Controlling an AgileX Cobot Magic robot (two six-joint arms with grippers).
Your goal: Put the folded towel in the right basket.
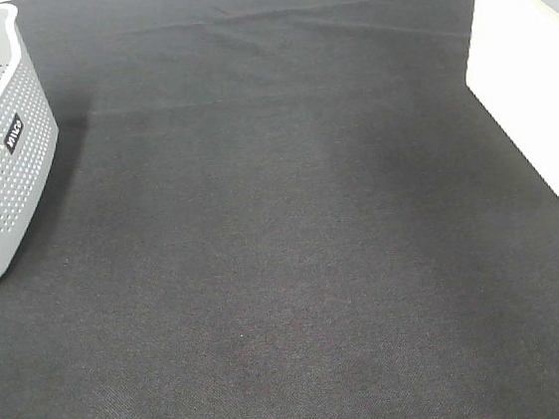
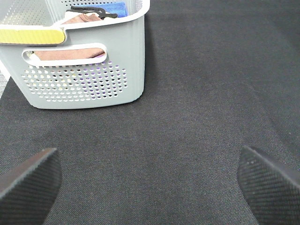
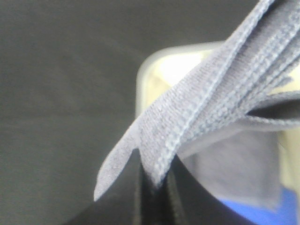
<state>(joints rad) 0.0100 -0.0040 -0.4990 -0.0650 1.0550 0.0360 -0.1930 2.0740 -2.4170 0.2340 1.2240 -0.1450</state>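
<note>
Grey-blue terry cloth, the folded towel (image 3: 206, 103) is held in the right gripper (image 3: 152, 199), whose jaws are clenched on one folded edge. The towel hangs above the rim of the right basket (image 3: 154, 61), only partly over its opening.

Procedure: carry the towel inward until every layer lies inside the right basket's rim. One loose corner appears to trail outside that rim. Lower the towel into the right basket before releasing, so the folds stay together.

Only the right wrist view shows the towel, the grasp and a blue item (image 3: 253, 211) inside the right basket. The exterior high view shows that basket's outer wall and no arm. The left wrist view shows the left gripper (image 2: 150, 180) released, fingers wide apart over the black cloth (image 2: 211, 93), facing the grey basket (image 2: 93, 84) well apart from the right basket.
</note>
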